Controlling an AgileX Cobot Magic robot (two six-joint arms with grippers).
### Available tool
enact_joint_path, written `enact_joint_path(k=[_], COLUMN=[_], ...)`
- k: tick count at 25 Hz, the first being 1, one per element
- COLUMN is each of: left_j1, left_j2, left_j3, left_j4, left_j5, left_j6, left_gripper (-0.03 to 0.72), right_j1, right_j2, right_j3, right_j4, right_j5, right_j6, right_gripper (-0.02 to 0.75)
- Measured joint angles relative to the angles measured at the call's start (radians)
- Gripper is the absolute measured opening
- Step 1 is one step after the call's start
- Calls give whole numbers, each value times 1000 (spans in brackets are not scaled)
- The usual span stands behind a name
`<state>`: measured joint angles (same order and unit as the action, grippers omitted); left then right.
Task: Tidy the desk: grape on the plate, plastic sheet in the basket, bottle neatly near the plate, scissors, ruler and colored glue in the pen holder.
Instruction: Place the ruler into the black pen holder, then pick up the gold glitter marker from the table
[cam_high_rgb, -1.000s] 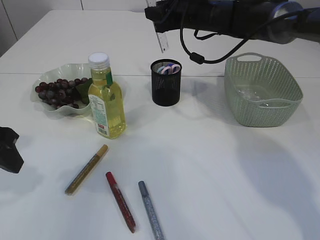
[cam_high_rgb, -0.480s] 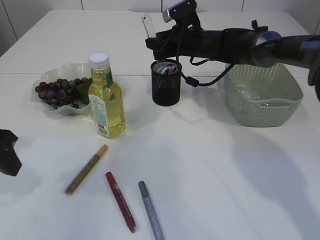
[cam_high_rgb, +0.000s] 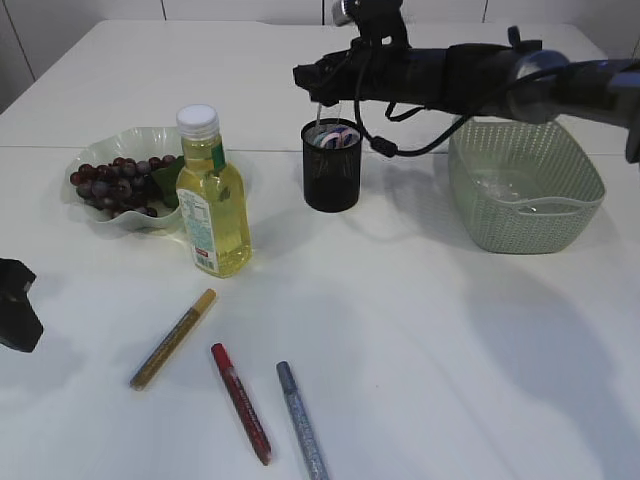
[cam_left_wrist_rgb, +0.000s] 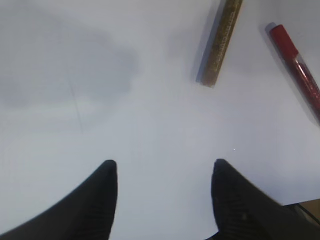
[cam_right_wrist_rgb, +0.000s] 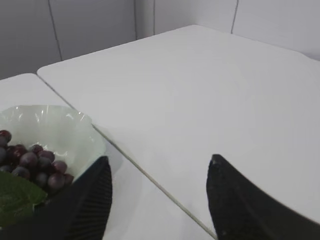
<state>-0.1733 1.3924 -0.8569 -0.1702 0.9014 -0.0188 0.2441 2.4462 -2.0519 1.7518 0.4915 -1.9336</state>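
Our right gripper (cam_high_rgb: 318, 88) hangs just above the black pen holder (cam_high_rgb: 332, 165), its jaws spread apart with nothing between them in the right wrist view; a thin clear strip, which we take to be the ruler (cam_high_rgb: 319, 122), stands in the holder below it beside the scissors (cam_high_rgb: 338, 137) handles. Our left gripper (cam_left_wrist_rgb: 162, 172) sits low over bare table at the near left edge, jaws also apart and empty.

We judge the grape (cam_high_rgb: 112, 185) on the plate (cam_high_rgb: 140, 140), the bottle (cam_high_rgb: 213, 195) upright just beside that plate, and what looks like the plastic sheet (cam_high_rgb: 510, 192) in the basket (cam_high_rgb: 525, 180) to be settled. What remains is the colored glue: a gold stick (cam_high_rgb: 173, 338), a red stick (cam_high_rgb: 240, 402) and a silver stick (cam_high_rgb: 302, 420), all lying flat on the near table, well apart from the holder.

The gold stick lies nearest our left gripper, ahead of it and to its right in the left wrist view, with its long axis running away from the gripper at a slant; in the exterior view it tilts from near-left up toward the bottle. The right arm is stretched far across the table, so we think the left arm is the better placed. To grasp the gold stick across its width, we would likely need to turn the wrist so the jaws straddle that slanted axis.
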Motion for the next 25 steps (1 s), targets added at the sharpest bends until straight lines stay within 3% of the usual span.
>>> enact_joint_path(k=[2, 6, 10, 13, 18, 25], left_j1=[0, 0, 0, 0, 0, 0], left_j2=[0, 0, 0, 0, 0, 0], left_j3=[0, 0, 0, 0, 0, 0], left_j4=[0, 0, 0, 1, 1, 2], left_j5=[0, 0, 0, 0, 0, -2], left_j6=[0, 0, 0, 0, 31, 61], left_gripper=[434, 434, 434, 434, 434, 434], right_j1=[0, 0, 2, 13, 27, 121], right_j2=[-41, -151, -251, -310, -379, -521], right_j3=[0, 0, 0, 0, 45, 241], right_j4=[-119, -609, -1131, -1389, -1509, -1632], right_j5=[-43, -11, 199, 374, 541, 683], right_j6=[148, 650, 1230, 1523, 1745, 1857], right_gripper=[475, 476, 459, 434, 425, 425])
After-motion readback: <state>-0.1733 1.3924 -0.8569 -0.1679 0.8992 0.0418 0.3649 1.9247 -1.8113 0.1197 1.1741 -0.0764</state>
